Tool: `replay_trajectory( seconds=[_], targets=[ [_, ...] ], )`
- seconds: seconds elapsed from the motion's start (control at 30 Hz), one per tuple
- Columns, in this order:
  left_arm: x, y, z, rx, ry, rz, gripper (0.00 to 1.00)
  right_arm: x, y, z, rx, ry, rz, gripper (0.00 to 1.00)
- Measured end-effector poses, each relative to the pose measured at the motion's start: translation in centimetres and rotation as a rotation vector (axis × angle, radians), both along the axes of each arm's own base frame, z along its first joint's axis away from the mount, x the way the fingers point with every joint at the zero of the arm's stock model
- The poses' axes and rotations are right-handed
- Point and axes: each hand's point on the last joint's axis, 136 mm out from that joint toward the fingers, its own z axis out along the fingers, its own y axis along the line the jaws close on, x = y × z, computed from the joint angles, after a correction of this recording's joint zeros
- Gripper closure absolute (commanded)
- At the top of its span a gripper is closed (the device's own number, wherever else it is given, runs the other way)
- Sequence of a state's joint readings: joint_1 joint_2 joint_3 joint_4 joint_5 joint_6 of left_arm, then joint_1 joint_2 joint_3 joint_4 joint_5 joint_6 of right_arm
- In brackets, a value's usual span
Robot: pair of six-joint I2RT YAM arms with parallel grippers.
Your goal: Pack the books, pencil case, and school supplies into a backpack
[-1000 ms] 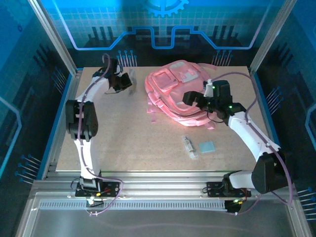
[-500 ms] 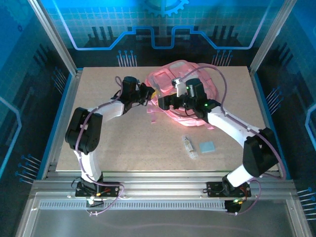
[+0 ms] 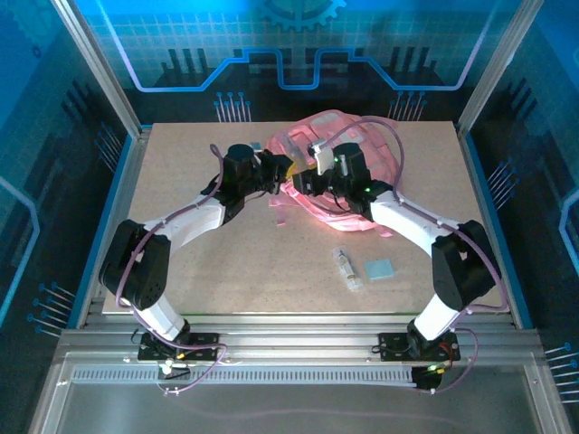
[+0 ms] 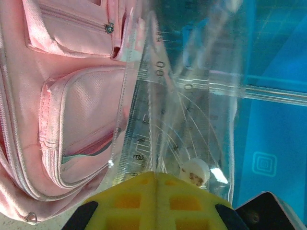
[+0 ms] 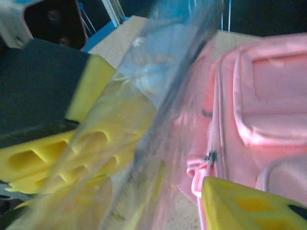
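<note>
Left wrist view: our left gripper (image 4: pixel 154 179) clamps the ruler pouch (image 4: pixel 187 96) by the backpack (image 4: pixel 72 105), seemingly for handover; right gripper (image 3: pixel 303 183): hold unclear.

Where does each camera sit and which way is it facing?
Top external: above and behind both arms, looking down on table, backpack.
Left wrist: on that arm, looks past the left gripper, shut on a clear ruler pouch, toward backpack.
Right wrist: on that arm, looks past the right gripper at that pouch.
Wrist views share pouch, backpack.

I see a tan chipboard table (image 3: pixel 271 271). Behind it stands a blue printed backdrop (image 3: pixel 298 54); aluminium rails (image 3: pixel 298 348) line its near edge.
</note>
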State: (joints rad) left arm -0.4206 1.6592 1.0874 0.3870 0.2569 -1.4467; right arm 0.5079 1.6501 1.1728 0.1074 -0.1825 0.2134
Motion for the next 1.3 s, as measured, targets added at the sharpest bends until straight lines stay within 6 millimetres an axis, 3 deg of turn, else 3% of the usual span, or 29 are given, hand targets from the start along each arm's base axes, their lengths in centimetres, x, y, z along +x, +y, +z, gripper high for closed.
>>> replay_trajectory(
  seconds=[0.17, 0.2, 0.3, 0.37, 0.47, 0.53, 0.63, 0.73, 0.83, 0.93, 1.07, 1.17, 1.3],
  targets=[
    [-0.2, 0.0, -0.5, -0.004, 0.016, 0.022, 1.00, 0.3, 0.0, 0.3, 0.002, -0.031, -0.016, 1.00],
    [-0.3, -0.1, -0.5, -0.004, 0.017, 0.021, 0.97, 0.4, -0.3, 0.1, 0.000, -0.030, -0.022, 1.00],
    [-0.4, -0.2, -0.6, 0.007, 0.010, 0.015, 0.65, 0.3, -0.6, 0.0, -0.004, -0.031, -0.032, 1.00],
    [-0.6, -0.5, -0.9, 0.032, 0.007, 0.001, 0.36, 0.0, -1.1, 0.1, -0.006, -0.032, -0.039, 1.00],
    [-1.3, -1.1, -1.8, 0.127, -0.002, -0.046, 0.11, -0.7, -2.8, 0.5, 0.005, -0.032, -0.069, 1.00],
    [-1.6, -1.6, -1.4, 0.212, -0.033, -0.083, 0.10, -1.2, -4.6, 1.0, 0.017, -0.023, -0.105, 1.00],
    [-1.8, -2.8, 0.9, 0.342, -0.137, -0.146, 0.10, -2.0, -8.4, 1.6, 0.037, -0.002, -0.187, 1.00],
    [-2.3, -4.8, 3.6, 0.464, -0.262, -0.220, 0.11, -2.7, -12.8, 2.2, 0.060, 0.027, -0.298, 1.00],
    [-2.6, -7.6, 4.4, 0.598, -0.370, -0.315, 0.12, -3.5, -17.5, 2.5, 0.081, 0.070, -0.432, 1.00],
    [-2.5, -10.3, 2.6, 0.749, -0.443, -0.424, 0.13, -4.4, -21.8, 2.9, 0.107, 0.105, -0.553, 1.00],
    [-2.2, -13.2, -2.9, 0.979, -0.487, -0.581, 0.13, -6.3, -26.3, 2.3, 0.143, 0.158, -0.680, 1.00],
    [-2.1, -14.2, -6.9, 1.142, -0.510, -0.684, 0.13, -7.7, -28.2, 1.1, 0.167, 0.208, -0.738, 1.00],
    [-1.3, -14.6, -9.8, 1.318, -0.541, -0.741, 0.13, -9.2, -29.5, 0.0, 0.200, 0.252, -0.782, 1.00]
  ],
)
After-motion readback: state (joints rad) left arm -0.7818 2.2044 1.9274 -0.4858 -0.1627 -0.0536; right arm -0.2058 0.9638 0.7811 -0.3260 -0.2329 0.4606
